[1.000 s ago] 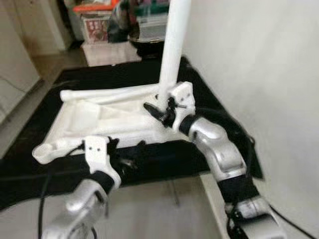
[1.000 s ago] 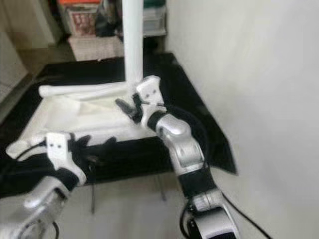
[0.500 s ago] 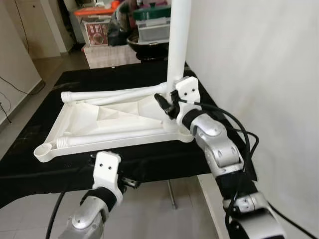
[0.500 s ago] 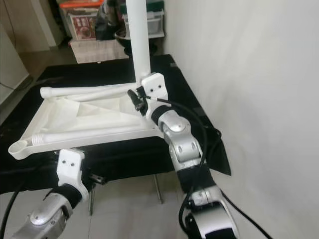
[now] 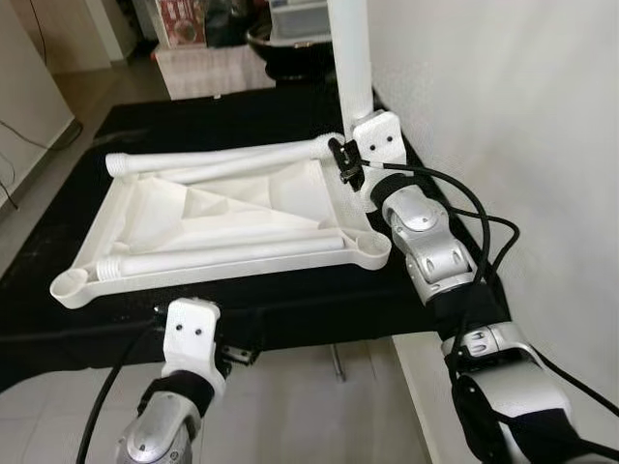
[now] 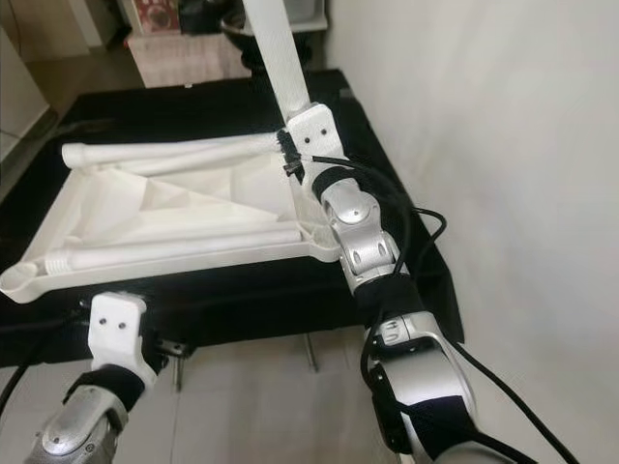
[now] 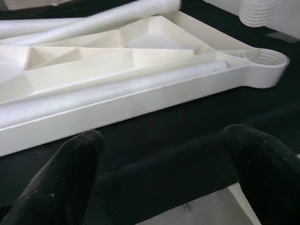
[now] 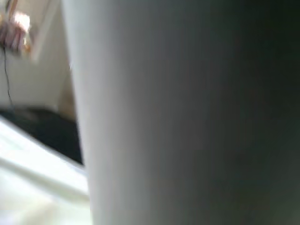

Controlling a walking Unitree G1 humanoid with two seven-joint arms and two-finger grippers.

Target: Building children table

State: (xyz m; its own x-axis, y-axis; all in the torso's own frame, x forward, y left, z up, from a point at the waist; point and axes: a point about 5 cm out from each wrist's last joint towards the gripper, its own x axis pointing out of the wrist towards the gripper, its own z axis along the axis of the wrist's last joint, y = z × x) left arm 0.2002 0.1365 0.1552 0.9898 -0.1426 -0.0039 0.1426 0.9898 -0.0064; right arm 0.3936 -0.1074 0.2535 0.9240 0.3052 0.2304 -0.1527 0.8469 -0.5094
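A white plastic children's table top (image 5: 208, 217) lies upside down on a black tabletop (image 5: 290, 121), its ribbed underside facing up, with round threaded sockets at its corners. Three loose white legs rest on it: one leg (image 5: 218, 253) lies along the near edge, two legs (image 5: 222, 162) along the far edge. A fourth, upright leg (image 5: 353, 58) is off the right side of the table top, beside a white wall (image 5: 503, 116).

The right pincer (image 5: 346, 164) is at the base of the upright leg, whose lower end is free of the corner. Its black fingers seem to sit against the leg, but the head views are too cluttered there, and the right wrist view too close and blurred, to tell whether they are clenched on it.

The left pincer (image 7: 173, 173) hangs off the near edge of the tabletop, below and in front of the near left part of the children's table top. Its fingers (image 7: 70, 173) are spread wide apart and grasp nothing; between them the wrist view shows the black tabletop edge and the near socket corner (image 7: 265, 61).

Boxes (image 5: 184, 19) stand on the floor at the far end of the room.
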